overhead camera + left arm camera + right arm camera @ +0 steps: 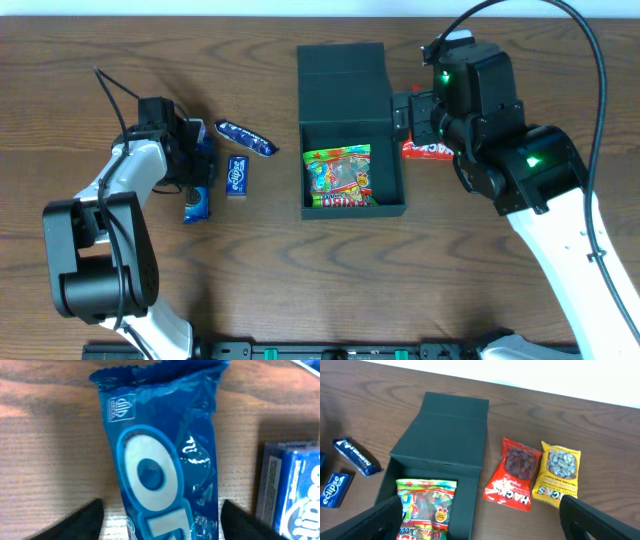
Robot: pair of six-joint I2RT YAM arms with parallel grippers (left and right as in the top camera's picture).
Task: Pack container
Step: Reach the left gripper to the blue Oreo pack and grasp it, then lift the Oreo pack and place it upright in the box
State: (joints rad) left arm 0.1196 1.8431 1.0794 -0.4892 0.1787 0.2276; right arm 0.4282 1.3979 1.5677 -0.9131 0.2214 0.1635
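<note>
Where the brown wood-grain tabletop [520,40] runs up to its far edge, with a strip of pale wall [600,380] beyond it, the dark green container [388,165] sits about midway along that edge. It is open, its hinged lid [342,80] folded back flat toward the far edge. Inside lies one thing, a bright gummy bag [338,178], pushed to the left wall and leaving a bare strip on the right.

Just right of the container lies a red Hacks pack [514,475], and a yellow Hacks pack [557,472] overlaps its right side. In the overhead view the right arm covers most of both. The right gripper [480,510] hangs above the container's right wall, fingers spread wide and holding nothing.

Left of the container lie a dark blue bar [246,138] and, nearer, a small Eclipse pack [237,174]. Further left is a blue Oreo pack [165,460]. The left gripper [160,515] straddles it, with bare wood showing between one finger and the wrapper – not clamped.
</note>
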